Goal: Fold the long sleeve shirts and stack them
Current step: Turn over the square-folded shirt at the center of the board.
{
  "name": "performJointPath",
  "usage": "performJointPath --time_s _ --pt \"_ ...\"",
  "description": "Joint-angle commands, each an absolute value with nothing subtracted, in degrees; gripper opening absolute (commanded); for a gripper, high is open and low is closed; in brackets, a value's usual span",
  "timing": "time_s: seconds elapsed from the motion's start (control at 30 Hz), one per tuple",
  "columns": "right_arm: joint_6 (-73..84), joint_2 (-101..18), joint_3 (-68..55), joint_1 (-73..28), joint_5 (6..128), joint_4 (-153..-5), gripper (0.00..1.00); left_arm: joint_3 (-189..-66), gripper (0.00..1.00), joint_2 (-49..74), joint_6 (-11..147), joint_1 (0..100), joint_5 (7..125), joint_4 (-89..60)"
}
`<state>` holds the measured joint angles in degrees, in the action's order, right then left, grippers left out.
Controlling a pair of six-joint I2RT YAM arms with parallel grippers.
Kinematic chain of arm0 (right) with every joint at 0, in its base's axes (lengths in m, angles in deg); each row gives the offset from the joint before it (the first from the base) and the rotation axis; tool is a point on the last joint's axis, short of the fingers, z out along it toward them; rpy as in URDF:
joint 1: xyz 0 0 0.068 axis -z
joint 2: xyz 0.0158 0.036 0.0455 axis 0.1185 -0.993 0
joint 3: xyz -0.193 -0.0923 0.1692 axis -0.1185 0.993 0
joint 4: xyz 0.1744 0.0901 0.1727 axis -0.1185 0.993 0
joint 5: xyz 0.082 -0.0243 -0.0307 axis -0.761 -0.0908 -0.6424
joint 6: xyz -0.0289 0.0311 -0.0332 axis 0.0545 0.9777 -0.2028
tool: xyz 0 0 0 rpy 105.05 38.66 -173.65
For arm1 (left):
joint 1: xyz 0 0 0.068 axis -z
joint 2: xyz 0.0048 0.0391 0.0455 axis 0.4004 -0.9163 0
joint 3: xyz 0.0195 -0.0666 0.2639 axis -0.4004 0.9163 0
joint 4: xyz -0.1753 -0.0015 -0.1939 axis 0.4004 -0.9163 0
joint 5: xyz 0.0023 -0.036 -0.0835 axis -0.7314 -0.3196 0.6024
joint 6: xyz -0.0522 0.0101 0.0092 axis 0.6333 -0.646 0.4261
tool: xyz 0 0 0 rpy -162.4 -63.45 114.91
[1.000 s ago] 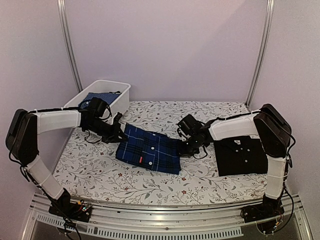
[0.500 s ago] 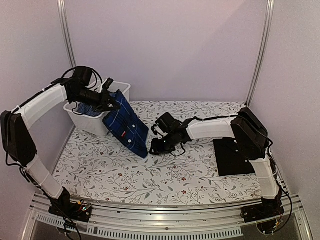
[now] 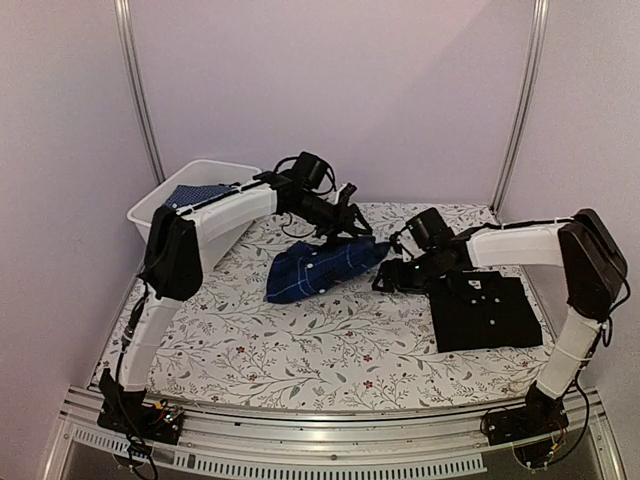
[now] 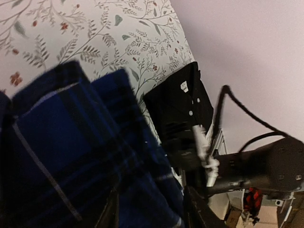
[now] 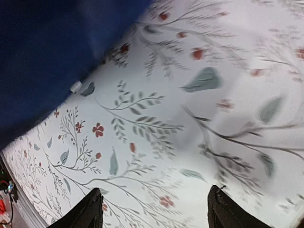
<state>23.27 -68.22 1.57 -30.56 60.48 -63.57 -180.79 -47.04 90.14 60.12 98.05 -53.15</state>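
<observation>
Partway: black shirt point(image 3: 485, 312) lies folded flat at table's right, plaid shirt point(image 3: 318, 270) sits bunched mid-table, not yet stacked, under the left gripper point(image 3: 348, 230) (pinching or loose, cannot tell); right gripper point(image 5: 156, 190) spread, empty, beside it.

The plaid shirt point(image 3: 320, 268) is soft woven cloth, matt, with small white buttons. The black shirt point(image 3: 485, 310) is matt cloth too, smooth where it lies flat. The tabletop point(image 3: 300, 345) wears a printed floral covering, flat and dull. The bin point(image 3: 150, 215) is smooth white plastic. The front rail point(image 3: 330, 425) is bare metal with a slight sheen. The arm shells point(image 3: 235, 207) are smooth white plastic, with matt black joints.
</observation>
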Motion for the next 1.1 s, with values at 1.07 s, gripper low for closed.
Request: performJointPath --time_s 1.07 --pt "28.0 -58.5 13.0 -30.6 65.8 -63.0 0.56 -108.2 0.64 -8.9 82.0 53.5 85.7 -19.7"
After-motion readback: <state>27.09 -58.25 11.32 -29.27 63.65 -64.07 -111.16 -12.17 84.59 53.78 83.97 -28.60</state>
